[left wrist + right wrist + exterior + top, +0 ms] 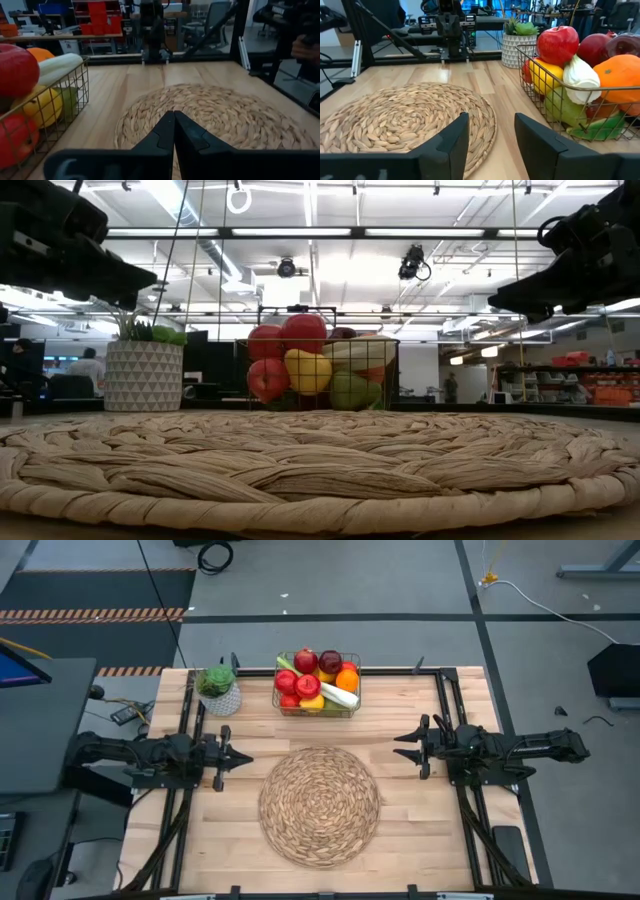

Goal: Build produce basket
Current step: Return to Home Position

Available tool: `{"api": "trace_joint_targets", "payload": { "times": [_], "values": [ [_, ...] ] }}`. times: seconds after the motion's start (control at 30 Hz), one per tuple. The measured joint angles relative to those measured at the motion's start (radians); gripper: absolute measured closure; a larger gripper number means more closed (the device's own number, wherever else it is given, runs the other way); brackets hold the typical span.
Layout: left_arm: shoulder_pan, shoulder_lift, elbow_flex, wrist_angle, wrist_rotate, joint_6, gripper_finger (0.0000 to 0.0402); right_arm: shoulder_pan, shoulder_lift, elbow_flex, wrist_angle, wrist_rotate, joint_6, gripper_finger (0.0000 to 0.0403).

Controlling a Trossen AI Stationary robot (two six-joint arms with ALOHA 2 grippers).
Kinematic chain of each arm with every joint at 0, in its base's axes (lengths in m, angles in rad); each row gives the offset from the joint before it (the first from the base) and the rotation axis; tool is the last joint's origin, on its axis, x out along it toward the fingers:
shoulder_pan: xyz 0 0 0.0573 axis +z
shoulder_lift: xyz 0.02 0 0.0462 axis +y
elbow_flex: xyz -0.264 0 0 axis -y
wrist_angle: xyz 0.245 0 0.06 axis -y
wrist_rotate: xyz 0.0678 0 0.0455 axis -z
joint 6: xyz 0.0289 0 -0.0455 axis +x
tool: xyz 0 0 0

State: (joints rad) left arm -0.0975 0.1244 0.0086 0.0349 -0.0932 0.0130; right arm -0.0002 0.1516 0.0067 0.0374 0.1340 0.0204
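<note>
Partly buried under upper pieces, the toy produce (318, 678) fills the small dark wire basket (318, 714) at the back edge of the light wooden table (430, 825). Left gripper (245, 758), jaws closed, and right gripper (399, 748), jaws apart, flank the round woven straw mat (319, 806); shelved workshop beyond.

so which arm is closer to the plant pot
Left. The left arm ends just below the pot in the high view; the right arm ends across the mat, far off on the pot's other side.
</note>
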Motion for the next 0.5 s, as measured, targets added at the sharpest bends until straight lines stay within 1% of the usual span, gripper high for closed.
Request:
{"api": "trace_joint_targets", "payload": {
  "times": [0.07,0.13,0.23,0.3,0.33,0.5],
  "values": [
    [0.000,0.013,-0.001,0.015,-0.006,0.007,0.0390,0.000,0.000,0.000,0.000,0.003,-0.011,0.0248],
    [-0.001,0.017,-0.001,0.034,-0.037,0.007,0.0393,0.000,0.000,0.000,0.001,0.008,-0.018,0.0272],
    [-0.001,0.018,-0.001,0.035,-0.104,0.000,0.0397,0.000,0.000,0.000,0.001,0.010,-0.024,0.0330],
    [0.000,0.019,-0.001,0.036,-0.125,-0.001,0.0397,0.000,0.000,0.000,0.001,0.008,-0.025,0.0377],
    [0.000,0.019,-0.001,0.036,-0.125,-0.001,0.0397,0.000,0.000,0.000,0.001,0.004,-0.024,0.0390],
    [-0.008,0.019,-0.001,0.037,-0.123,-0.001,0.0398,0.000,0.000,0.000,0.001,0.002,-0.014,0.0389]
  ]
}}
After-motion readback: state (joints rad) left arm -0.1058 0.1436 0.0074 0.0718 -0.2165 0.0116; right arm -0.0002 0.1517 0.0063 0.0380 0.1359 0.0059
